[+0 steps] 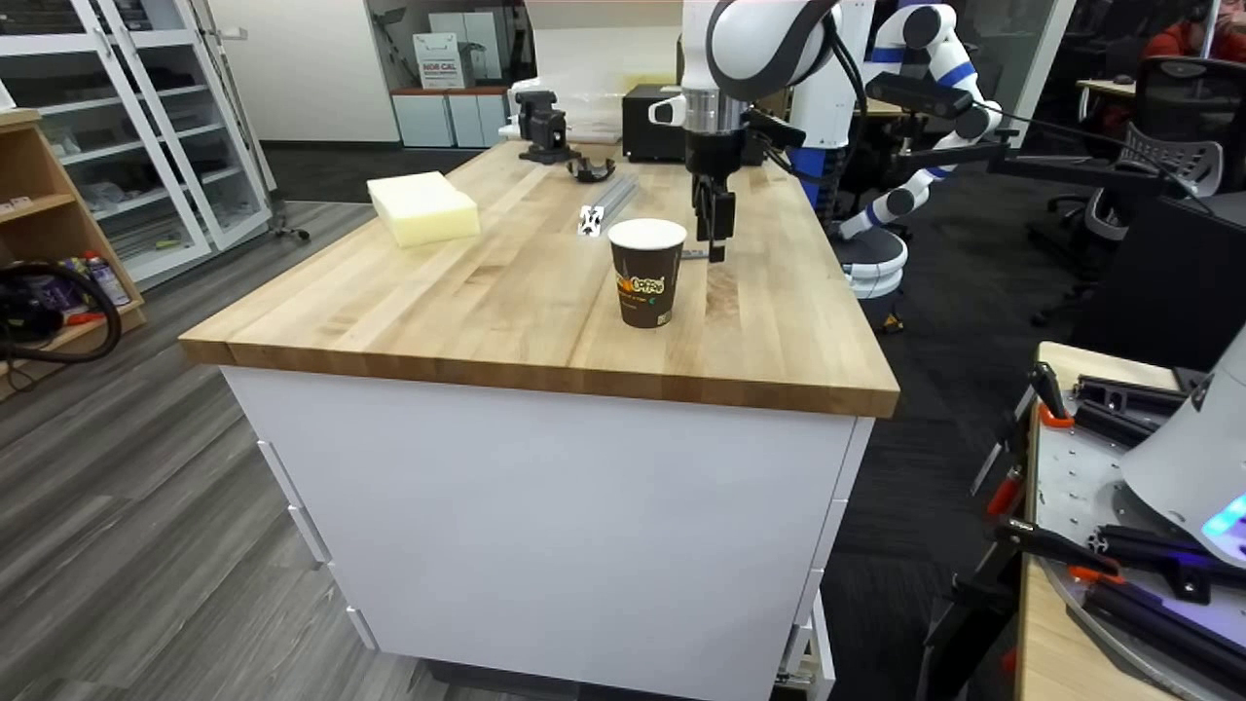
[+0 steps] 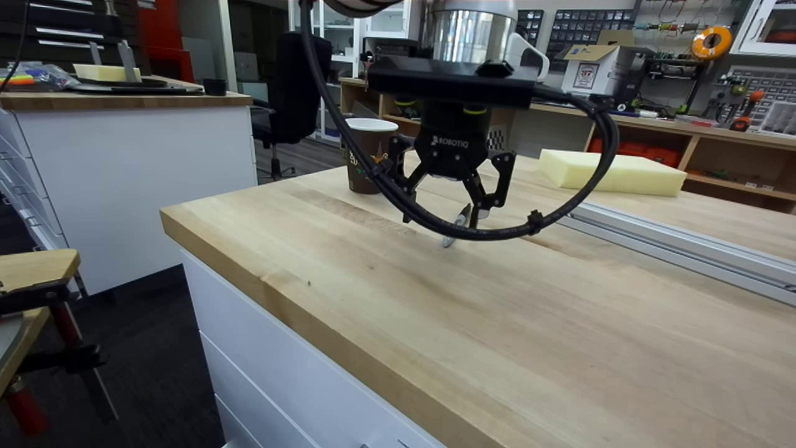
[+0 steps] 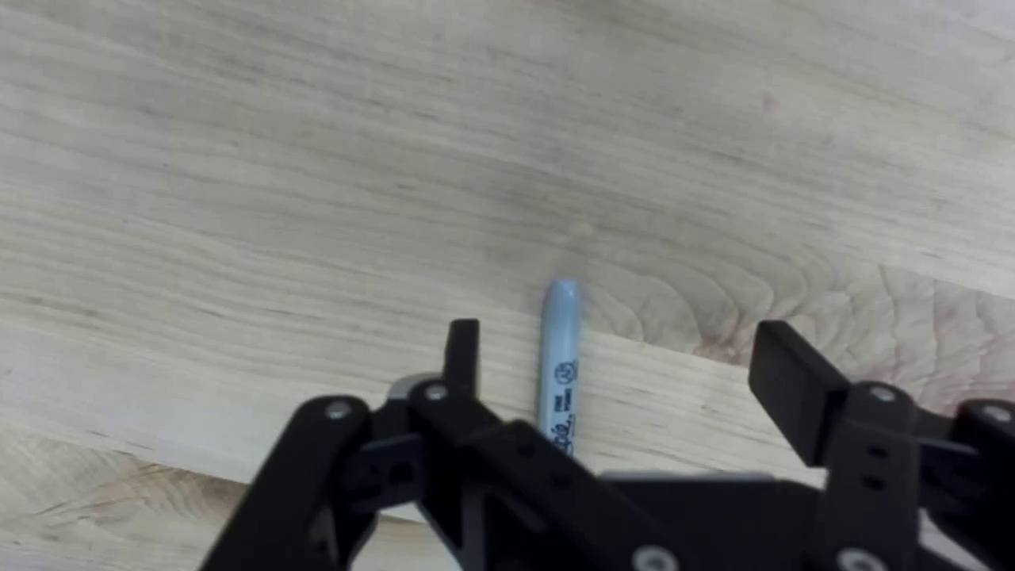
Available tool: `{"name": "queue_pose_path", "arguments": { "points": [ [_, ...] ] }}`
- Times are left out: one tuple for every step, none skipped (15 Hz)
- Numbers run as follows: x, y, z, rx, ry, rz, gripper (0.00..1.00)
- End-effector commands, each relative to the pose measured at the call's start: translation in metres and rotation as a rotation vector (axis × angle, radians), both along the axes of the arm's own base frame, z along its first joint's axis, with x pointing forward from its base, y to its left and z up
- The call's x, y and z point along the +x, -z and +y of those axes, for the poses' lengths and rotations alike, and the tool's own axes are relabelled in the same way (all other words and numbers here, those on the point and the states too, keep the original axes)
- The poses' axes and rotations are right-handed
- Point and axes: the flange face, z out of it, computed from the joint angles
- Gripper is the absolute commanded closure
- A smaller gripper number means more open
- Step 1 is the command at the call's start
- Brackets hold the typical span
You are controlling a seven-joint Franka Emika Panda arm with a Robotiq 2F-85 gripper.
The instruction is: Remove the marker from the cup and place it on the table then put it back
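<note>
Gripper (image 3: 622,365): jaws apart, either side of marker (image 3: 561,361) on table (image 1: 516,312), butt end at 12 o'clock in wrist view, barrel nearer the 9 o'clock jaw. Prob. set crosswise b/c a squeeze then pins it; release or pick-up, can't tell. Cup (image 2: 378,142) upright, approx. 10 o'clock of marker in an exterior view, mouth up, presumably for put-back.

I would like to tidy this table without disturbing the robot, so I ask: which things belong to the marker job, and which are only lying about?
Belong to the job:
marker
paper cup
wooden table
gripper

Only lying about:
pale yellow block
silver metal profile
black box
</note>
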Motion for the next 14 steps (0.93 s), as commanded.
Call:
{"name": "queue_pose_path", "arguments": {
  "points": [
    [0.006, 0.009, -0.003, 0.014, -0.020, 0.023, 0.45],
    [0.006, 0.011, -0.003, 0.014, -0.021, 0.027, 0.51],
    [0.006, 0.011, -0.005, 0.013, -0.022, 0.031, 0.58],
    [0.008, 0.008, -0.006, 0.012, -0.021, 0.026, 0.64],
    [0.008, 0.006, -0.005, 0.011, -0.022, 0.026, 0.71],
    [0.009, 0.005, -0.005, 0.011, -0.022, 0.025, 0.77],
    [0.009, 0.003, -0.004, 0.011, -0.022, 0.020, 0.84],
    [0.009, 0.001, -0.004, 0.012, -0.022, 0.021, 0.90],
    [0.009, 0.000, -0.004, 0.009, -0.024, 0.018, 0.98],
    [0.009, -0.001, -0.003, 0.008, -0.024, 0.018, 0.99],
    [0.009, -0.003, -0.002, 0.008, -0.025, 0.019, 1.00],
    [0.009, -0.004, -0.002, 0.006, -0.025, 0.019, 0.98],
    [0.008, -0.007, 0.000, 0.007, -0.026, 0.021, 0.97],
    [0.008, -0.009, 0.001, 0.007, -0.027, 0.022, 0.97]
  ]
}}
